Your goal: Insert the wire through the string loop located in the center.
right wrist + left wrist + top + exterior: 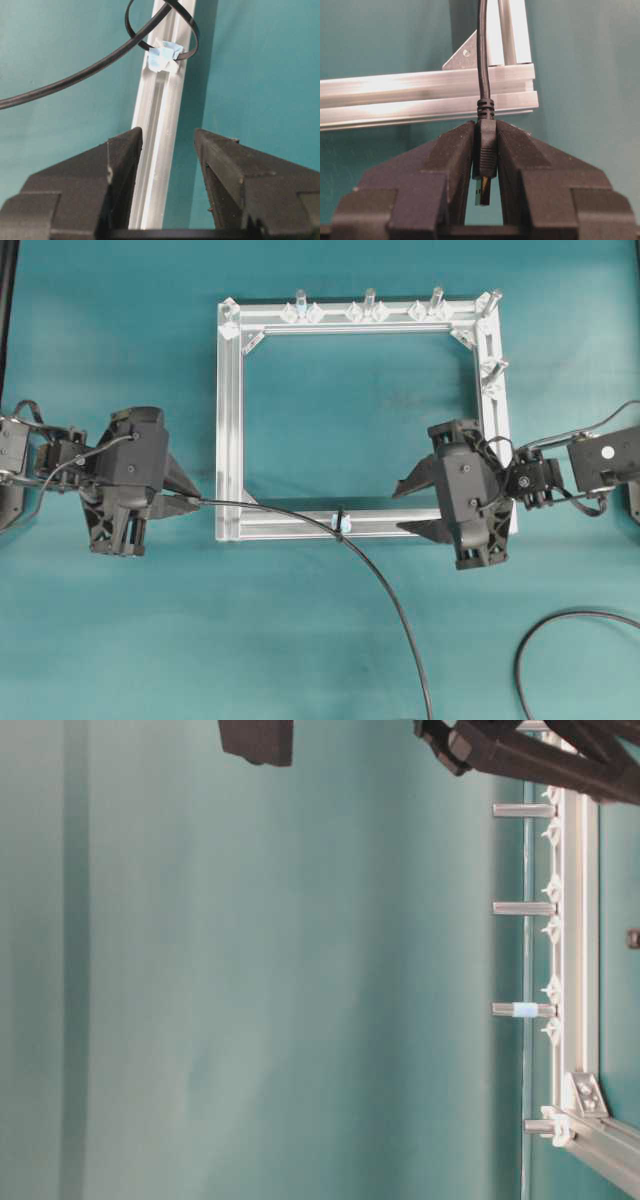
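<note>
Wire plug lies lengthwise between left gripper fingers

Both arms are matte black. The left gripper has two wedge-shaped black fingers that taper to points, mounted on a boxy black housing with an open ribbed lattice on its near side. The right gripper is built the same way, its fingers triangular and its housing showing a small round screw head on top. Thin black cables loop along each wrist. Behind the right gripper sits a dark rectangular block with small pale dots. From the wrist views, the fingers look like thick, stepped black plastic with slightly scuffed inner faces.
</note>
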